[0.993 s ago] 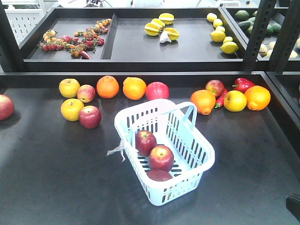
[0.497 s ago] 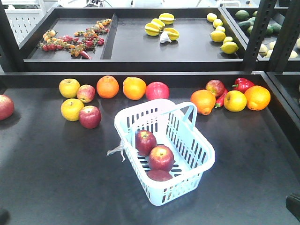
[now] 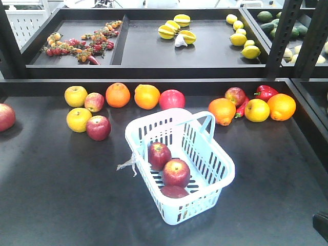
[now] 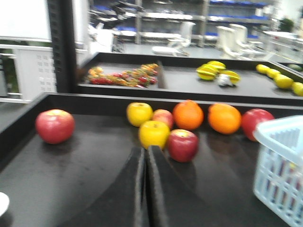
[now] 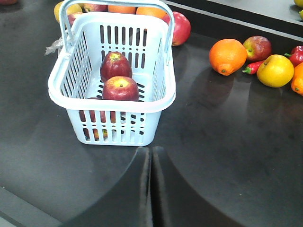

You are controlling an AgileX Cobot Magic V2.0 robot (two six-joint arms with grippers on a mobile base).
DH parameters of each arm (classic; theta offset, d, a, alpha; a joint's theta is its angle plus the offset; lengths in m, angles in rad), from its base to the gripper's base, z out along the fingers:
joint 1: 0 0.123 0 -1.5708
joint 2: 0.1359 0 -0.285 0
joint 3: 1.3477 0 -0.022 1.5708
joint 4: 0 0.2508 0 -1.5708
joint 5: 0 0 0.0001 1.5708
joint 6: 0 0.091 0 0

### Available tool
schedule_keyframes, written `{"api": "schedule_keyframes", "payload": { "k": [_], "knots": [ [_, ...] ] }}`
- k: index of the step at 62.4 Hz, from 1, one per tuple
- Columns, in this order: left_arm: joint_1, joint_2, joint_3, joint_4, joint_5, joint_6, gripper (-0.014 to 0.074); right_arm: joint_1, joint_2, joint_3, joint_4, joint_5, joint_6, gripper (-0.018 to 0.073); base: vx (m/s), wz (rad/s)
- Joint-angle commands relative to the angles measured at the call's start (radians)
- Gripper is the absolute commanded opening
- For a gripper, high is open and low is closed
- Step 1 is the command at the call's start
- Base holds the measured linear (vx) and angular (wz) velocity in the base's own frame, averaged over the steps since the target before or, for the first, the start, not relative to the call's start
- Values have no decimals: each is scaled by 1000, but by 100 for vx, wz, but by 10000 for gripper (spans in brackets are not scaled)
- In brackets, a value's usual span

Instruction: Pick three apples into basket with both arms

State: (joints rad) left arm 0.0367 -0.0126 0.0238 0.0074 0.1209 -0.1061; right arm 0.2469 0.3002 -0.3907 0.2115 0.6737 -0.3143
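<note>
Three apples [image 3: 172,171] sit in the basket [image 3: 215,177].
Both tools pressed together, empty; a careless swing could tip it.

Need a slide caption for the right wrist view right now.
Three red apples sit in the pale basket while the right claw, shut and empty, hangs in front of it.

Basket [image 3: 215,169] is looking like smooth pale plastic w/ slots; apples [image 3: 176,172] are shining glossy; table [image 3: 61,195] is looking matt black.
</note>
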Motion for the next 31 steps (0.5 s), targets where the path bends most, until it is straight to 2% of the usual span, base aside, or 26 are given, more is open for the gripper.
{"api": "schedule_keyframes", "payload": {
  "k": [1, 16, 31],
  "knots": [
    [30, -15, 25, -7, -83, -2, -6, -7, 7, -27, 2, -67, -2, -1, 0, 0],
    [36, -15, 25, -7, -163, -2, -6, -7, 7, -27, 2, -67, -2, -1, 0, 0],
    [36, -15, 24, -7, -160, -2, -6, -7, 7, -27, 2, -67, -2, -1, 0, 0]
  ]
}}
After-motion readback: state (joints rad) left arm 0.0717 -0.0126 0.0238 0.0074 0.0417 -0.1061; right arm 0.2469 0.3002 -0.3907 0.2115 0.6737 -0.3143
